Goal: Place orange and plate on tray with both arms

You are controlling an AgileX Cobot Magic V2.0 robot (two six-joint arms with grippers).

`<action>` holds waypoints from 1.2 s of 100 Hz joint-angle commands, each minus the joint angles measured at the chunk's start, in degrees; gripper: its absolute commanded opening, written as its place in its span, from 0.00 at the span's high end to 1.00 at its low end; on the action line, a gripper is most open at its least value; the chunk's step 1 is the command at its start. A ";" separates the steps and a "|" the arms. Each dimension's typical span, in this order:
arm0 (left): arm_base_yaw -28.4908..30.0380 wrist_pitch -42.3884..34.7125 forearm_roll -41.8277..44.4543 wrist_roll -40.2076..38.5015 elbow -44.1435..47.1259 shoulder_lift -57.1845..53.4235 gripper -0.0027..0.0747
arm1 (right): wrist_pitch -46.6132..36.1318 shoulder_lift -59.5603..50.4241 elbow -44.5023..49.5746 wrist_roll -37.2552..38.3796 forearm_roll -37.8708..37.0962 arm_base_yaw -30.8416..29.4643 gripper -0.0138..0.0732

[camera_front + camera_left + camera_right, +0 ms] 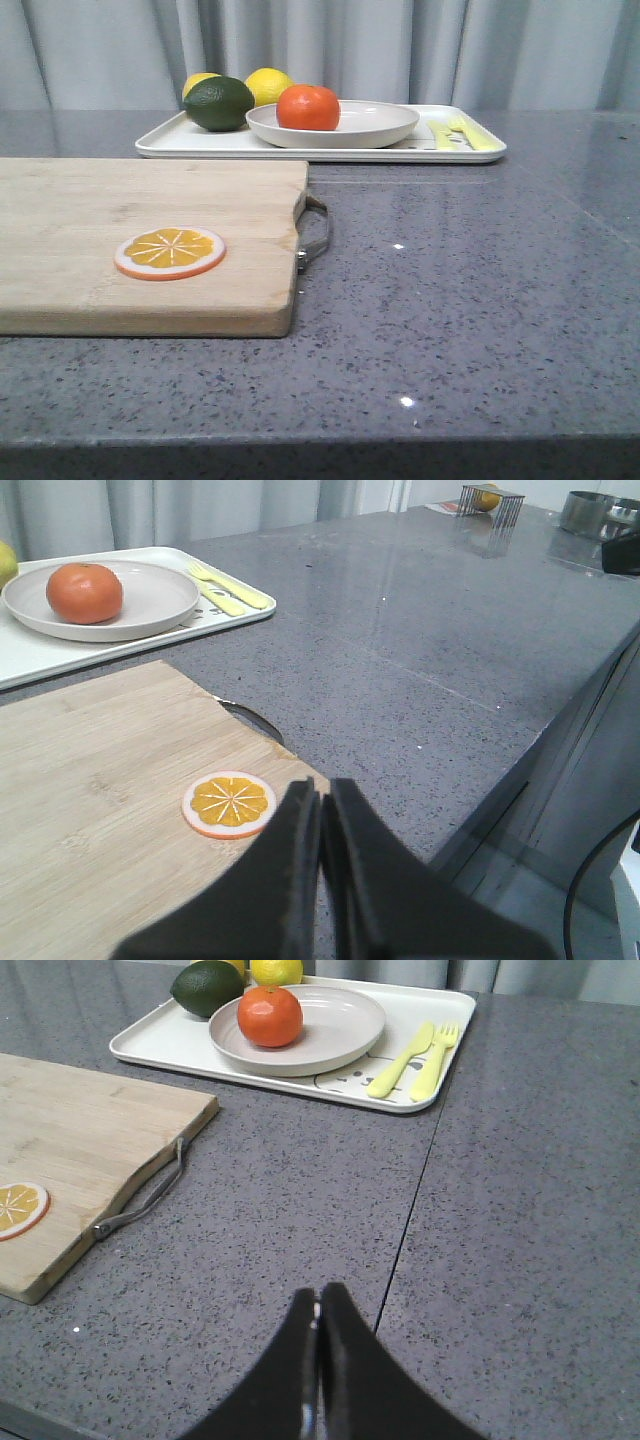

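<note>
The orange (308, 107) sits in the off-white plate (385, 125), which rests on the white tray (165, 143) at the back of the table. They also show in the left wrist view, orange (84, 592) on plate (160, 598), and in the right wrist view, orange (270, 1016), plate (340, 1030), tray (450, 1020). My left gripper (322, 792) is shut and empty, above the near corner of the cutting board. My right gripper (319, 1295) is shut and empty over the bare grey table, well short of the tray. Neither gripper shows in the front view.
A wooden cutting board (90, 220) with a metal handle (315, 232) lies front left and carries an orange slice disc (170, 252). On the tray are a dark green fruit (218, 104), two lemons (268, 85) and yellow cutlery (458, 132).
</note>
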 commanded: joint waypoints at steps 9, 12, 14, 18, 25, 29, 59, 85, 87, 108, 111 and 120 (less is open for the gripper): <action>0.09 -4.39 -0.81 -0.38 -1.45 0.52 0.99 | -4.05 0.52 -1.40 -0.60 0.26 -0.15 0.92; 0.09 -4.39 -0.81 -0.38 -1.45 0.52 0.99 | -4.05 0.52 -1.40 -0.60 0.26 -0.15 0.92; 0.09 -4.39 -0.81 -0.38 -1.45 0.52 0.99 | -4.05 0.52 -1.40 -0.60 0.26 -0.15 0.92; 0.09 -4.39 -0.81 -0.38 -1.45 0.52 0.99 | -4.05 0.52 -1.40 -0.60 0.26 -0.15 0.92; 0.09 -4.28 -0.29 -0.38 -1.43 0.52 0.99 | -4.05 0.52 -1.40 -0.60 0.26 -0.15 0.92; 0.09 -4.28 0.73 -0.38 -1.43 0.52 0.99 | -4.05 0.52 -1.40 -0.60 0.26 -0.15 0.92; 0.36 -9.15 3.46 -0.38 2.03 0.52 0.99 | -4.05 0.52 -1.40 -0.60 0.26 -0.15 0.92; 9.93 -19.42 4.49 -0.38 6.91 -2.05 0.99 | -4.05 0.52 -1.40 -0.60 0.26 -0.15 0.92; 10.96 -19.75 4.58 -0.38 7.40 -2.45 0.99 | -4.05 0.52 -1.40 -0.60 0.26 -0.15 0.92; 21.91 -21.24 4.72 -0.38 12.50 -8.45 0.99 | -4.05 0.52 -1.40 -0.60 0.26 -0.15 0.92; 23.90 -21.24 4.72 -0.38 13.35 -9.53 0.99 | -4.05 0.52 -1.40 -0.60 0.26 -0.15 0.92; 28.53 -21.24 4.72 -0.38 15.05 -11.90 0.99 | -4.05 0.52 -1.40 -0.60 0.26 -0.15 0.92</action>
